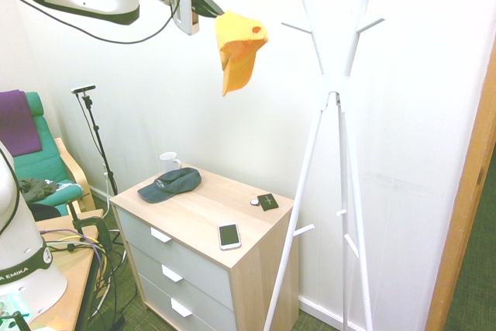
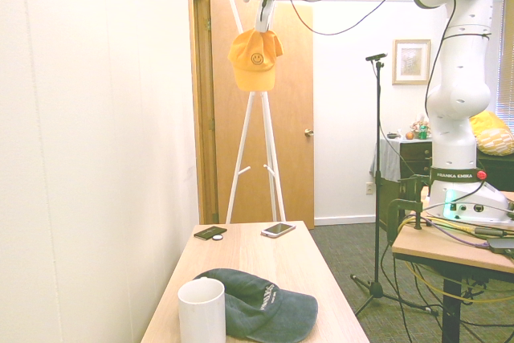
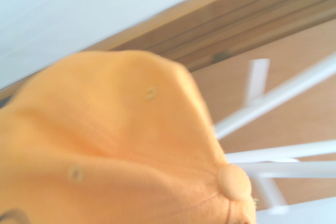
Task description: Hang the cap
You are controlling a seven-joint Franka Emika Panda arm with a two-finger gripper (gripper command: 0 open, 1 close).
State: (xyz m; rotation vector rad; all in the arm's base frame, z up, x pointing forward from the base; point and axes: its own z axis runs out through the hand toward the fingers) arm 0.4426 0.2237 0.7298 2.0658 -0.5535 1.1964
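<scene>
A: Where is the yellow-orange cap sitting now?

B: It is hanging in the air, high above the wooden dresser — the gripper is clamping its crown with closed jaws, near the upper pegs of the white coat stand.

A: And what is lying on the dresser top?

B: A dark blue-grey cap is resting at the far end, just beside a white mug. A smartphone is lying face up near the front edge, and a small black card with a tiny round white thing next to it is sitting by the wall.

A: The room?

B: White walls, a wooden door behind the stand, a green armchair — and a framed picture is hanging on the far wall.
</scene>
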